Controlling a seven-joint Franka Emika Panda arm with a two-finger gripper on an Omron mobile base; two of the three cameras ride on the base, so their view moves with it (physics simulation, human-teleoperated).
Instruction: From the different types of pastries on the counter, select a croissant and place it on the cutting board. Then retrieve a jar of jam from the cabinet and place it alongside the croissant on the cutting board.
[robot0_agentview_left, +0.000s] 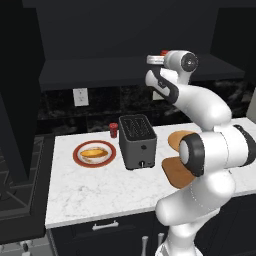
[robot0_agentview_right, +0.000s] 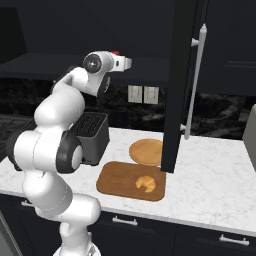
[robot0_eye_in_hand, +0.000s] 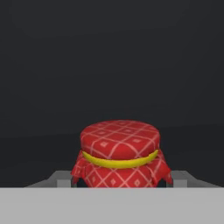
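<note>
croissant step: looks done. the small stubby golden-orange croissant (robot0_agentview_right: 145, 183) lies on the flat brown wooden cutting board with rounded corners (robot0_agentview_right: 115, 182), toward its right end.
jam step: under way, by my reading. the tiny squat jar of jam with a red checked cloth top and a yellow band (robot0_eye_in_hand: 120, 153) sits close in front of the hand camera, low in that view, with dark cabinet wall behind it.
tool: the white arm's two-finger tool (robot0_eye_in_hand: 121, 180) is raised to the long dark shelf of the matte black wall cabinet (robot0_agentview_left: 100, 70). a grey finger (robot0_eye_in_hand: 59, 178) shows at each side of the jar's base, so the jaws stand wide enough to straddle it; whether they press on it i cannot tell.
left to do: close on the jar if not yet held, lift it off the shelf, carry it down and set it beside the croissant on the board.
bench: a white marble-veined bench (robot0_agentview_left: 95, 190) over dark cabinet fronts with silver handles. it carries a dark toaster (robot0_agentview_left: 137, 141), a red-rimmed plate (robot0_agentview_left: 76, 156) holding a longer pale-yellow oval pastry (robot0_agentview_left: 93, 152), a taller all-red cylindrical cup (robot0_agentview_left: 113, 130) and a round tan plate (robot0_agentview_right: 146, 151) just behind the board.
room: black glossy backsplash with white wall outlets (robot0_agentview_right: 143, 94); a tall dark cabinet door with a long silver handle (robot0_agentview_right: 195, 80) stands open over the right of the board.
</note>
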